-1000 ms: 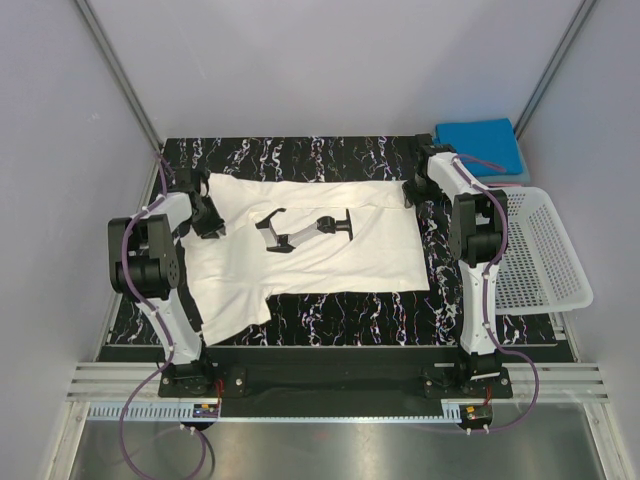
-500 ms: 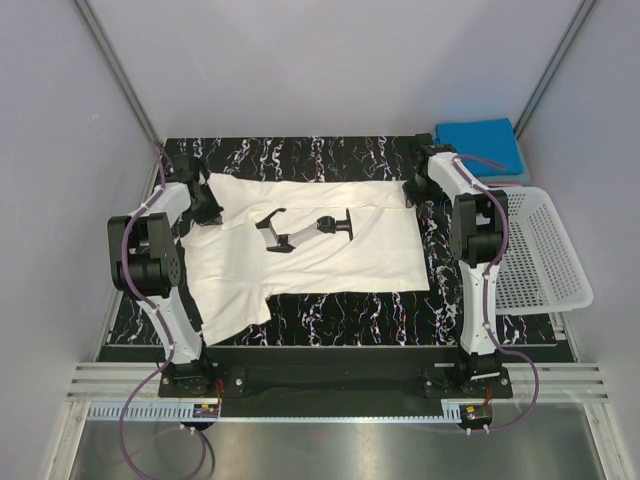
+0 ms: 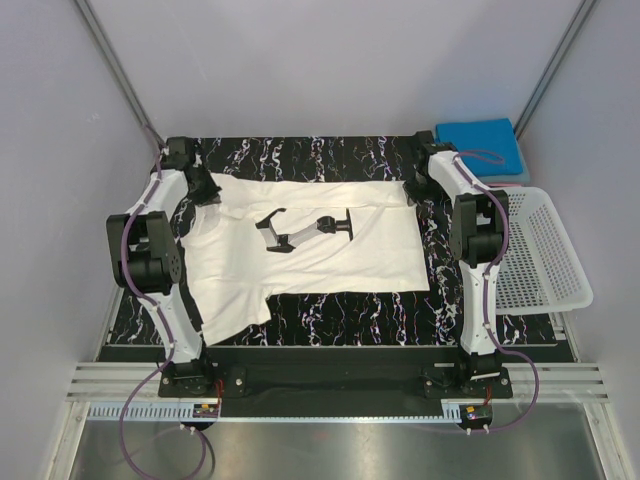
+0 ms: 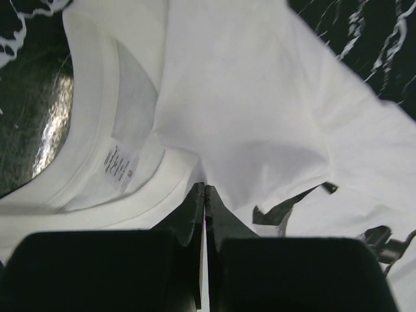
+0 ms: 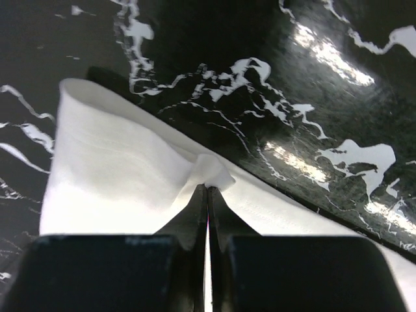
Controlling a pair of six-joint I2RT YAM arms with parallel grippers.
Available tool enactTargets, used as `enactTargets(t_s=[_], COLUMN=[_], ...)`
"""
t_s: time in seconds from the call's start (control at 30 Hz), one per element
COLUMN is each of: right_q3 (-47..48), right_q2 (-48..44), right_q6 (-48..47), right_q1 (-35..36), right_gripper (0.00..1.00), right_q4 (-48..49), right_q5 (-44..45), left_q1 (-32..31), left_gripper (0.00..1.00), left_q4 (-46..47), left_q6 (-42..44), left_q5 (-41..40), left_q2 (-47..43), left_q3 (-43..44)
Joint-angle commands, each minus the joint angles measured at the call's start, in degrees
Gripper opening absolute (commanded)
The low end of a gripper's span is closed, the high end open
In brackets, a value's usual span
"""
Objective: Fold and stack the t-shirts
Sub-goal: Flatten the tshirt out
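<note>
The white t-shirt (image 3: pixel 330 255) with a black chest print lies spread on the black marbled table (image 3: pixel 340 310). My left gripper (image 3: pixel 207 190) is shut on its cloth at the far left corner, by the collar; the left wrist view shows the collar, label and pinched fold (image 4: pixel 214 123). My right gripper (image 3: pixel 410 190) is shut on the shirt's far right corner, where the right wrist view shows a bunched tip of cloth (image 5: pixel 211 170) between the jaws. A folded bright blue t-shirt (image 3: pixel 478 140) lies at the far right corner. The red shirt is under it, with only a thin edge in view.
A white plastic lattice basket (image 3: pixel 540 250) stands at the right edge of the table. Grey walls close in the back and sides. A metal rail runs along the near edge below the arm bases.
My left gripper has moved toward the far left corner, pulling the shirt's left edge up and back. The right gripper has stayed put.
</note>
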Motion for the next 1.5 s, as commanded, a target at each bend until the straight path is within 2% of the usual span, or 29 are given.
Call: enactTargets(t_s=[0.0,0.13,0.57,0.67,0.87,1.0,1.13,1.23,1.47], right_q3=[4.0,6.2,8.3,8.4,10.8,8.6,7.5,7.7,7.2], right_q2=[-4.2,-4.5,-4.8,-4.8,-4.4,-5.8,-6.2,-5.6,-2.8], right_q6=[-9.6,-15.1,-25.5,-28.5,-34.9,-39.1,-42.2,-44.9,-49.9], right_q1=[-0.8,-1.6,-2.4,-2.6,-3.1,-3.2,-3.2,-3.3,-3.2], right_gripper=[0.00,0.00,0.00,0.00,0.00,0.00,0.00,0.00,0.00], right_q4=[2.6,3.3,10.2,14.2,18.4,25.4,29.8,32.4,39.4], right_q5=[1.6,1.6,-0.2,-2.8,-1.1,-1.7,-1.0,-0.9,-7.3], left_q1=[0.0,0.5,2.8,2.8,2.8,2.7,2.9,3.1,2.7], left_gripper=[0.00,0.00,0.00,0.00,0.00,0.00,0.00,0.00,0.00], left_q4=[4.4,3.4,10.6,15.3,25.3,31.7,34.7,35.2,38.1], left_q6=[-3.5,-6.1,-11.8,-12.7,-14.7,-15.7,-15.9,-15.7,-14.1], left_q5=[1.2,-0.8,-2.0,-1.9,-3.8,-5.3,-9.7,-10.2,-14.3], left_q2=[0.0,1.9,4.9,5.0,4.1,3.9,4.0,4.7,5.3], left_q3=[5.6,12.2,20.1,19.7,17.3,15.8,16.0,18.1,19.1])
